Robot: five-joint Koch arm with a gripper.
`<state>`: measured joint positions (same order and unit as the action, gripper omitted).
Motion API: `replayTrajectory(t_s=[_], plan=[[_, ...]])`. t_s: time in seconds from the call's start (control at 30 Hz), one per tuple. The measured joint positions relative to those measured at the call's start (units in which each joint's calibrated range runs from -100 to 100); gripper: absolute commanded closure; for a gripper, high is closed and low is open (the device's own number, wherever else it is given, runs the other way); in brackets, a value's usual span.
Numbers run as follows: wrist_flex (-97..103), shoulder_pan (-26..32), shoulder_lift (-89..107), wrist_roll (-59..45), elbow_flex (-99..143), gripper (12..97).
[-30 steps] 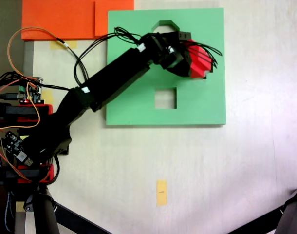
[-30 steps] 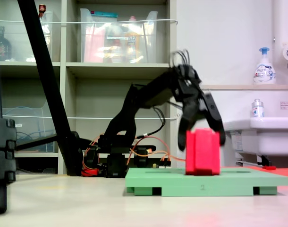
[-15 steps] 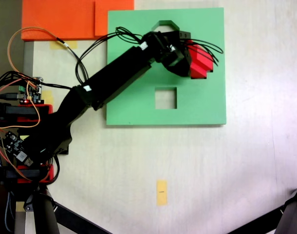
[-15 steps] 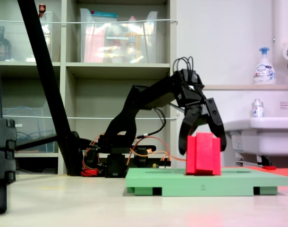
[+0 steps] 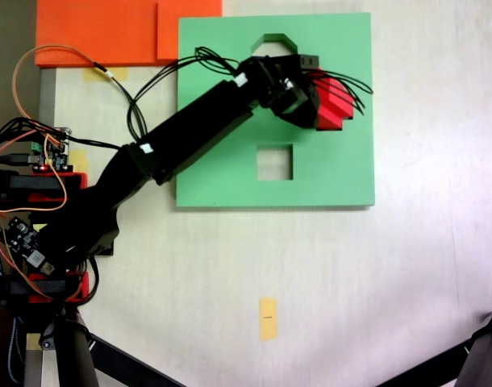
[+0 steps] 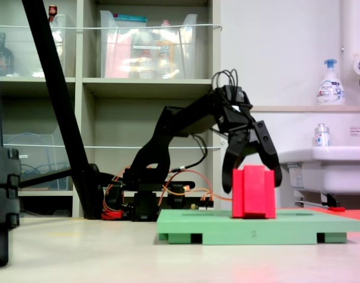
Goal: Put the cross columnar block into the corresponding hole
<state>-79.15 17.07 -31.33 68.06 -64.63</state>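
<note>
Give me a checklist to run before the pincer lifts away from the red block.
1. Pincer open: not ok, jaws still closed on the sides of the block.
2. Block upright: ok.
3. Block fully down in the cross hole: not ok, most of it stands above the board.
4. Block lined up with the hole: cannot tell, arm and block cover it in the top view.
5. Square hole empty: ok.

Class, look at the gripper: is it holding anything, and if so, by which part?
A block is held. The gripper's fingers grip the red cross block by its sides; the block sits on the green board.
</note>
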Motion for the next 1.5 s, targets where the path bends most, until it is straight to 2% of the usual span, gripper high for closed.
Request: replayTrajectory(t_s=[0.57,1.13,1.5], plan=[[2.55,-1.51,-4.1,0.2,-1.96,77.4],[0.39,0.68,-5.88,0.15,-2.25,77.2],[-10.18,1.51,12.59,0.15,-0.49,77.5]])
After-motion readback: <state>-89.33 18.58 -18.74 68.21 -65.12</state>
